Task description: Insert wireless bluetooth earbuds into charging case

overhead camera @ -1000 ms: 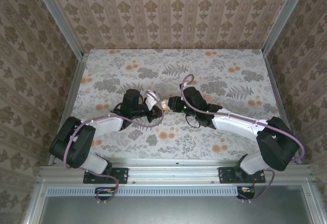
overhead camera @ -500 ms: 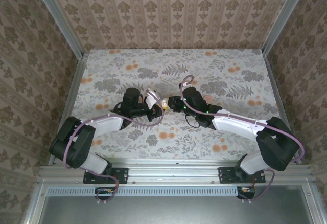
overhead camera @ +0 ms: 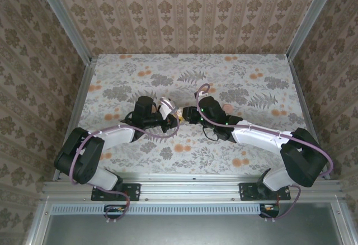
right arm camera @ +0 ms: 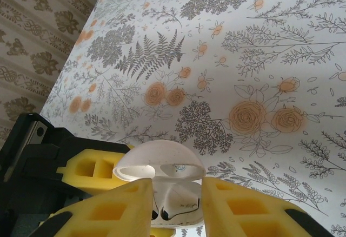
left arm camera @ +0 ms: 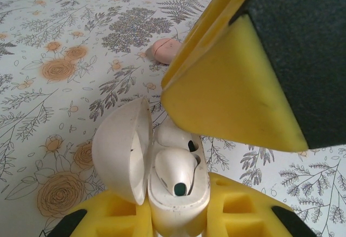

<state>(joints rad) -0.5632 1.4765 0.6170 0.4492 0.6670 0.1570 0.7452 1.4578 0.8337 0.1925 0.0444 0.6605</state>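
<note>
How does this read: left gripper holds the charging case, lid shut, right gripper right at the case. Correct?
Not quite: the lid is open, not shut. The left wrist view shows the charging case with its lid swung up and an earbud sitting in it. The rest stands: the left gripper holds the case, and the right gripper is right at it.

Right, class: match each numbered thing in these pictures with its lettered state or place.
1 charging case lid
2 earbud
3 small pink object
4 left end effector

A lying on the table
B shut on the charging case
C hinged open
D seated in the case

Pairs: 1-C, 2-D, 3-A, 4-B
</note>
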